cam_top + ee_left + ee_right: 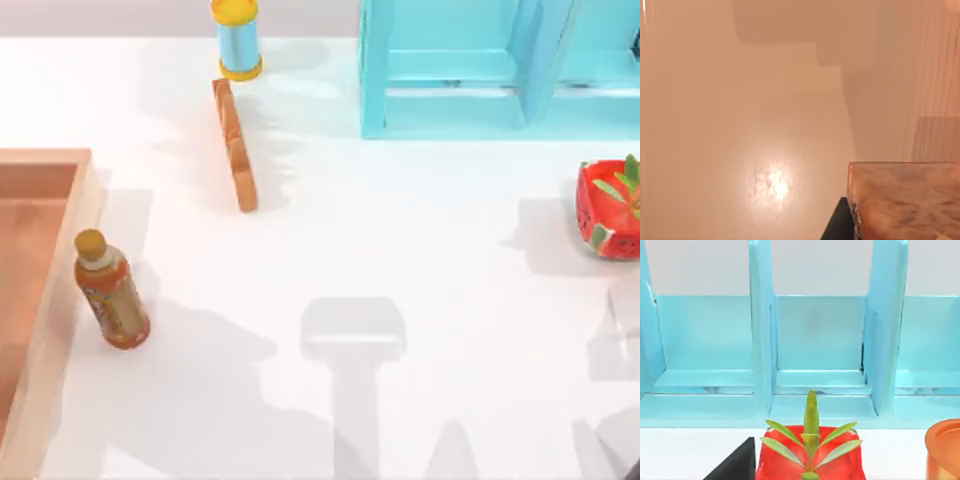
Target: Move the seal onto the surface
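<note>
An amber-brown marbled block, the seal, fills the near corner of the left wrist view, with the smooth brown floor of the wooden tray behind it. A dark part of my left gripper shows right beside the block; whether it grips the block is not visible. The seal's bottom and right side are cut off by the frame edge. The surface is the glossy white tabletop, and the tray lies at its left edge. A dark piece of my right gripper shows before the red pot.
An orange-brown bottle with a yellow cap stands just right of the tray. A thin orange wooden bar and a blue-and-yellow spool lie farther back. The light-blue shelf unit stands at the back right, the red plant pot at the right edge.
</note>
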